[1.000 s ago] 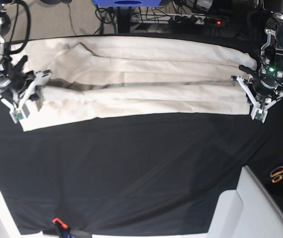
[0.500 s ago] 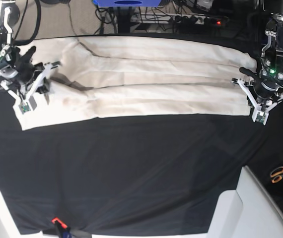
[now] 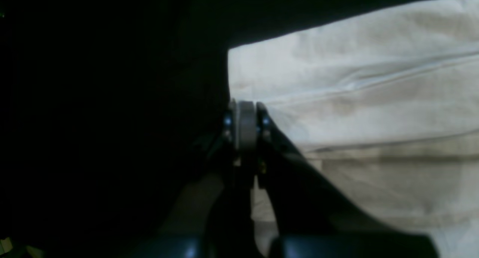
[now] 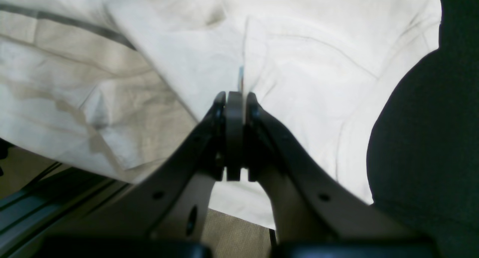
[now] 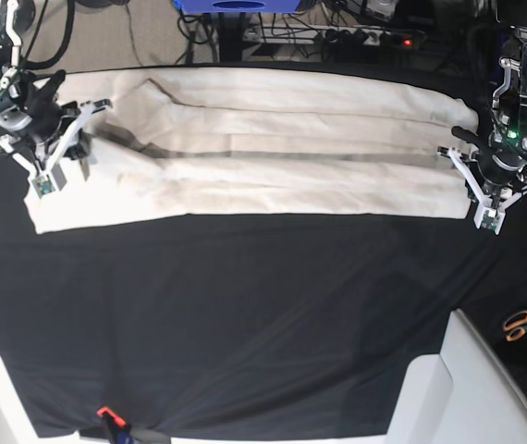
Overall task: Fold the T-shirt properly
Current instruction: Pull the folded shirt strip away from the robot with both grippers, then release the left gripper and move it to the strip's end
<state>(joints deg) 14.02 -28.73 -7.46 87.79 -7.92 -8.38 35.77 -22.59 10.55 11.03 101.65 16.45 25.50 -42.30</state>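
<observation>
T-shirt: one, cream, plain. It lies stretched lengthwise along the far edge of the bench, which is covered in black cloth, and spans nearly its full width. It is folded into long bands, with a dark shadowed crease running along the middle. Its near hem hangs between the raised grippers; the end at the base view's left is rumpled and lifted.

Left gripper: at the T-shirt's end on the base view's right, near the far right corner of the bench. The jaws are pressed together, and its wrist view shows the tips closed exactly at the fabric's edge (a fold of the T-shirt appears pinched there, though the dark picture leaves the hold itself hard to confirm).

Right gripper: at the T-shirt's opposite end, near the far left corner. The jaws are closed, and the wrist view shows the tips clamped on a raised ridge of the T-shirt, with wrinkles radiating from the pinch.

Other items: orange-handled scissors beyond the bench's right edge; a pale moulded casing at the near right corner; a small orange-tipped tool at the near edge.
</observation>
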